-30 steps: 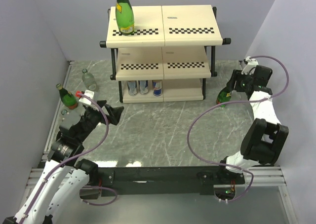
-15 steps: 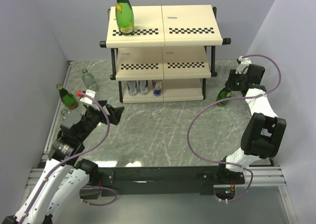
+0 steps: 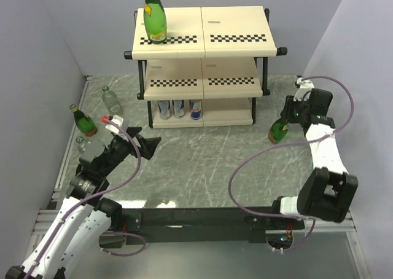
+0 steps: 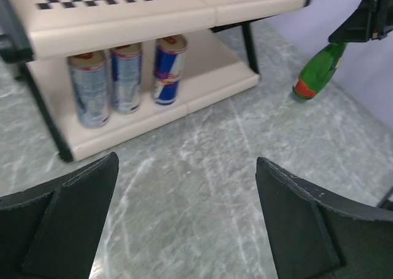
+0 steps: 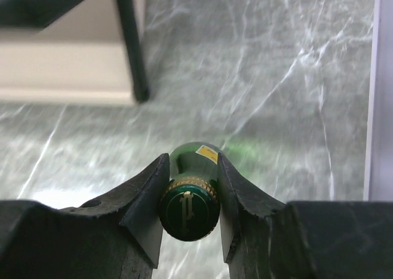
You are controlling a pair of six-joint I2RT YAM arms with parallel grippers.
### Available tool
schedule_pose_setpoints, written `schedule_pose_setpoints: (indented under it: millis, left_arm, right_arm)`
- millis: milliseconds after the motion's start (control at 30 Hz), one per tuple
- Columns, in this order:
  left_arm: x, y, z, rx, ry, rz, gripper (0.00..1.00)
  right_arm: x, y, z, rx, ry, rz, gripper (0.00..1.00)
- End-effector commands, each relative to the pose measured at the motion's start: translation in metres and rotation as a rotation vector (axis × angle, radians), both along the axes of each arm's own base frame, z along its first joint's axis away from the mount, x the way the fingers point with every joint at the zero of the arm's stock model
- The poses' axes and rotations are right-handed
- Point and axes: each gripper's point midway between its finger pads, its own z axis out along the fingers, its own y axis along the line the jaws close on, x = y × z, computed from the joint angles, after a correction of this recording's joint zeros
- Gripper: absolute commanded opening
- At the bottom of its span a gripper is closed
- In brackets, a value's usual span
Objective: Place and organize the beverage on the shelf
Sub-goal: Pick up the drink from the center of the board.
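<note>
Green bottle point(image 3: 278, 130): tilted at the right side of the table point(image 3: 202, 162), near the shelf point(image 3: 236, 21), its neck clamped in your right gripper point(image 5: 190, 165). Your left gripper point(image 4: 187, 162) is spread wide, holding nothing.

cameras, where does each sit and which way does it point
Top external: above and behind, looking down at the shelf and table; left arm and right arm show.
Left wrist: on the left arm, low, facing the bottom-tier cans; open left gripper frames the view.
Right wrist: looking down along the green bottle; right gripper shut on it.
Shared: all three see that tilted green bottle right of the shelf.
</note>
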Motion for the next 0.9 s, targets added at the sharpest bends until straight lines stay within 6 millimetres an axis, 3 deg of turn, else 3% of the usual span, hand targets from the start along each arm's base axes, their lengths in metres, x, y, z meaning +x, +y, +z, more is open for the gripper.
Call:
schedule_pose_setpoints:
  millis: [0,100,200,367,533,633,667,700,867]
  left_arm:
    - [-0.001,-0.02,0.02,-0.094,-0.058,-0.099,1.0]
    - [0.002,-0.038,0.02,-0.178,-0.02,-0.163,1.0]
    - [0.002,-0.061,0.02,-0.174,-0.008,-0.204,1.0]
    - [-0.02,-0.127,0.016,-0.071,-0.048,-0.339,0.99]
    - [-0.039,-0.184,-0.007,0.039,-0.101,-0.472,0.99]
    - [-0.041,-0.204,-0.011,0.057,-0.149,-0.49,0.99]
    - [-0.041,-0.209,-0.002,0.027,-0.184,-0.489,0.99]
    - [-0.039,-0.215,-0.01,0.04,-0.186,-0.496,0.99]
    - [-0.042,-0.236,-0.005,0.014,-0.239,-0.522,1.0]
  right_arm:
    - [-0.008,0.02,0.066,-0.037,-0.169,0.085,0.0]
    - [-0.031,0.04,0.075,-0.039,-0.168,0.146,0.0]
    - [-0.05,0.06,0.071,-0.024,-0.137,0.207,0.0]
    - [-0.082,0.105,0.077,-0.009,-0.133,0.344,0.0]
    - [-0.111,0.147,0.096,0.023,-0.157,0.489,0.0]
    - [-0.127,0.172,0.107,0.058,-0.164,0.585,0.0]
    - [-0.133,0.182,0.11,0.071,-0.165,0.617,0.0]
    - [-0.136,0.188,0.112,0.076,-0.167,0.638,0.0]
    - [-0.147,0.216,0.128,0.083,-0.19,0.719,0.0]
